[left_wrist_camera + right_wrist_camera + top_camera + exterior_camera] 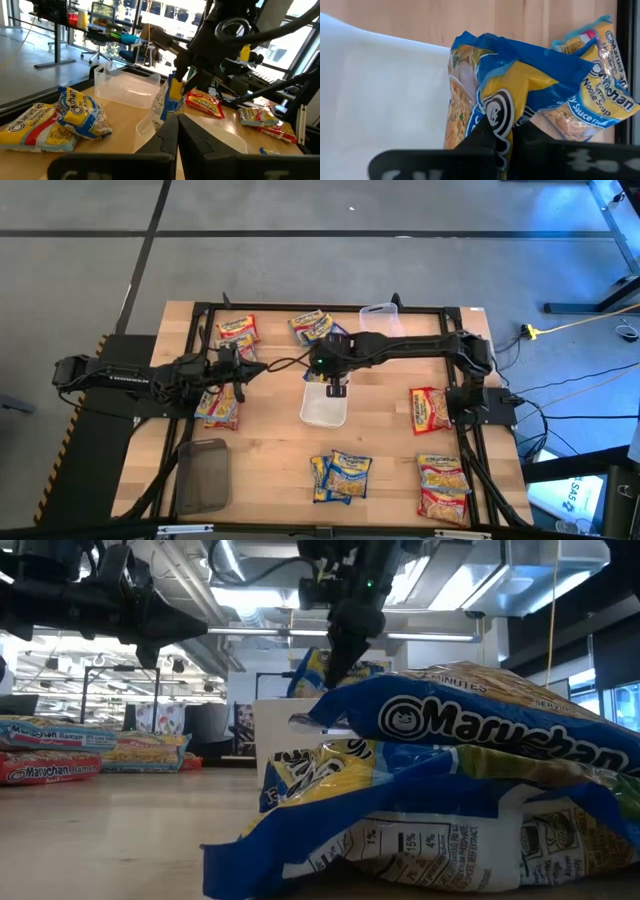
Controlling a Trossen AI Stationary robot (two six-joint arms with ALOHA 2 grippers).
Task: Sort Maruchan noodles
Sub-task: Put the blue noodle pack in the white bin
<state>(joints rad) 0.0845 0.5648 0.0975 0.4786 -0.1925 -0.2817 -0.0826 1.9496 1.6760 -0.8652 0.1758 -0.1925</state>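
Note:
My right gripper [336, 388] hangs over the white tray [322, 414] at the table's middle, shut on a blue-bordered Maruchan packet [520, 85]. My left gripper [238, 385] hovers to the tray's left with its fingers shut [177, 122] on nothing. Other packets lie flat in groups: blue ones at the far edge [315, 325] and near edge [340, 477], red-bordered ones at far left [237, 330], left [218, 408], right [430, 408] and near right [443, 485]. My right gripper pinches the blue-bordered packet by its upper end [495, 117] between the two fingers, coming from above and pointing down. The crumpled packet [167, 100] hangs below the fingers over the tray. Whether its lower end touches the tray, I cannot tell.
A clear plastic tub [380, 315] stands at the far edge, and a dark see-through bin [203, 475] at the near left corner. A black frame [300, 307] runs around the wooden tabletop. Bare wood shows between the tray and the near packets.

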